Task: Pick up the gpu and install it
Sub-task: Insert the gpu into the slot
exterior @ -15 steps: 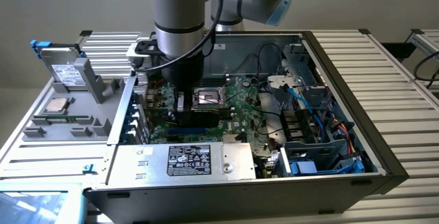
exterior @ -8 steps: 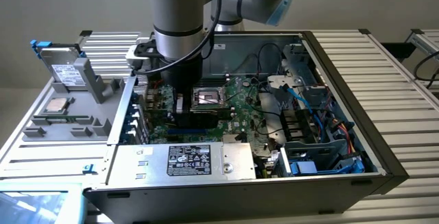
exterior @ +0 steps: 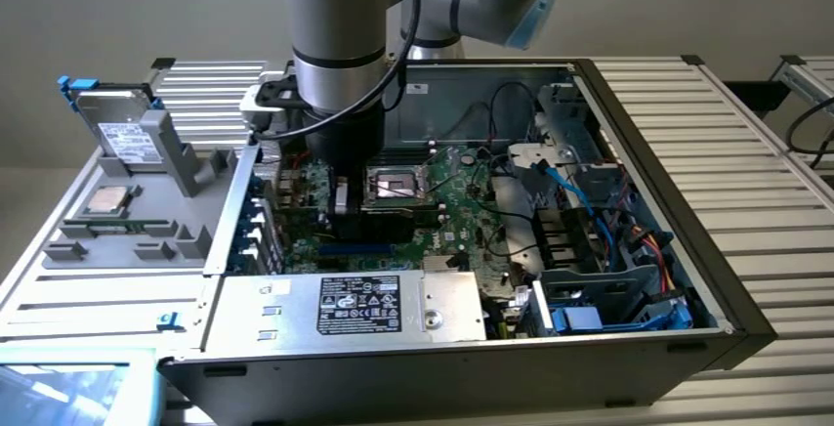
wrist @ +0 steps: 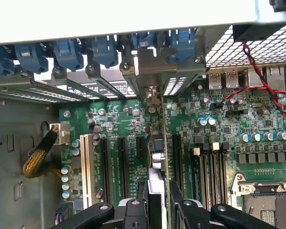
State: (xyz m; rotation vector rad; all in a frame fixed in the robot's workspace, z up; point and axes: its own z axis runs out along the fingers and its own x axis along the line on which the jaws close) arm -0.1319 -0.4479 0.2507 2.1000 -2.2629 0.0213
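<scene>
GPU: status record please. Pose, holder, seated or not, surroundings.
gpu: on edge over the expansion slots
pincer: shut on the gpu
seated: cannot tell
arm: reaching down into the open case
outside case: hard drive standing on grey tray, exterior view's left

Green motherboard [wrist: 128, 125] and gpu [wrist: 158, 143], blue slot clips [wrist: 69, 50], red-black wires [wrist: 250, 56], black gripper [wrist: 158, 198].
</scene>
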